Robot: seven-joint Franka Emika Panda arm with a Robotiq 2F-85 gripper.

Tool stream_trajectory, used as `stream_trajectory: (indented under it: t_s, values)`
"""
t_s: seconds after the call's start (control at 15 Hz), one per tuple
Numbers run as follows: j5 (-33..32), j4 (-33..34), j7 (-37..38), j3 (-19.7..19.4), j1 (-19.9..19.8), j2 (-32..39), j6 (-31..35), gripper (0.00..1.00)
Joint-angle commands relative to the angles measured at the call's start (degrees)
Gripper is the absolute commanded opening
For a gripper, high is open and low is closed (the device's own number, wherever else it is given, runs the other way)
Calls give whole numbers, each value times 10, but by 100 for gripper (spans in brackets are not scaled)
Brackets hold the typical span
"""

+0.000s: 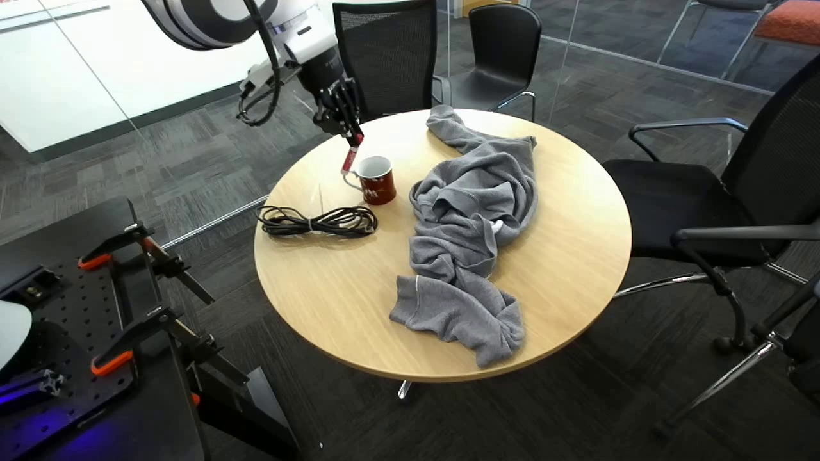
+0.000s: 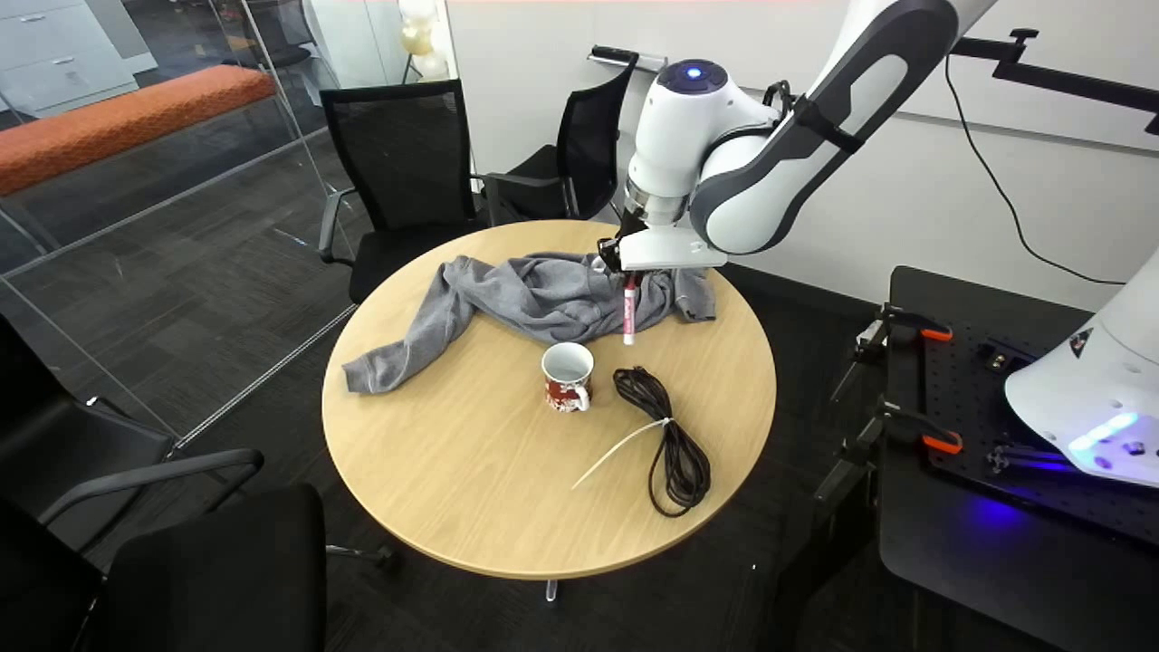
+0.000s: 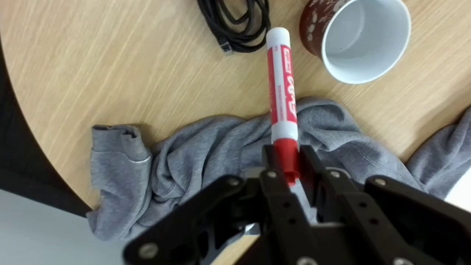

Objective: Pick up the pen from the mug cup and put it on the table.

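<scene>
The pen point(image 1: 350, 159), a red-and-white marker, is out of the mug cup and held in the air. It also shows in an exterior view point(image 2: 628, 312) and in the wrist view point(image 3: 282, 81). My gripper point(image 3: 286, 156) is shut on the pen's red cap end, and the white end points away from the fingers. The dark red mug cup point(image 1: 378, 187) stands upright on the light wood table point(image 1: 339, 294). In the wrist view the mug cup point(image 3: 312, 27) lies at the upper right, its white inside showing nothing in it. The pen is beside the mug, not over its opening.
A coiled black cable point(image 2: 675, 444) with a pale tie lies by the mug. A crumpled grey cloth point(image 1: 474, 198) stretches across the table. Black chairs point(image 1: 692, 211) stand around it. A black stand with clamps point(image 2: 996, 507) carries the robot base.
</scene>
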Motion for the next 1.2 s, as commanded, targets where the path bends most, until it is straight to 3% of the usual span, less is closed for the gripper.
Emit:
stream_trajectory:
  t_s: [0.0,0.07,0.13,0.47,0.53,0.87,1.13]
  values:
    - [-58,-10,-57,14,-30,-33,-55,5]
    - [-66,-10,-79,27,-44,-37,-63,5]
    - [-60,2,-33,17,-31,-9,-37,19]
    - [-67,2,-65,28,-48,-16,-45,19]
    - [-68,2,-65,29,-48,-16,-45,5]
    - [-141,23,-112,20,-47,9,-47,5]
    - [-169,33,-209,35,-72,17,-71,5]
